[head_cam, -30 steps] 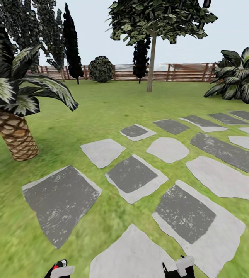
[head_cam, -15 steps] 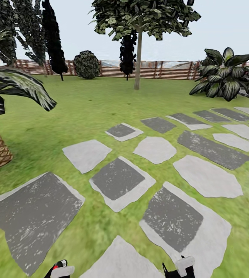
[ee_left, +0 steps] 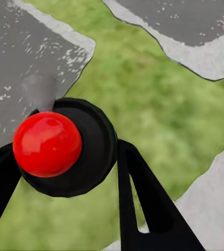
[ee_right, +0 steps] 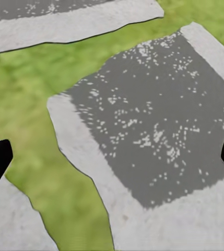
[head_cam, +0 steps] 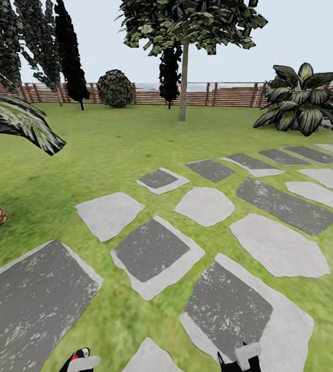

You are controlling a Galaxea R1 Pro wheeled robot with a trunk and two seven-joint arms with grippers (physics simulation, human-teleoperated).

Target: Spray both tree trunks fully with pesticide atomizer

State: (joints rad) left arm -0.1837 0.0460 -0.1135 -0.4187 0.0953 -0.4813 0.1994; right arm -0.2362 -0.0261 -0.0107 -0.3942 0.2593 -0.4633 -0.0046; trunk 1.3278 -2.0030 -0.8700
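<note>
left end effector [ee_left: 65, 172] clenched on the pesticide atomizer [ee_left: 48, 144], its red knob sitting between the black fingers, grass floor [ee_left: 158, 104] and grey paving stones [ee_left: 18, 57] below it; right end effector [ee_right: 112, 157] released, fingers spread wide over a dark stone [ee_right: 153, 120], nothing in them. a leafy tree [head_cam: 183, 77] with a thin trunk stands far ahead of both end effectors by the wooden fence [head_cam: 223, 94], a thick mottled trunk just in sight at the left edge. risk, as i judge it: spraying from this far would miss the bark, and jolting over stone edges could loosen the atomizer.
</note>
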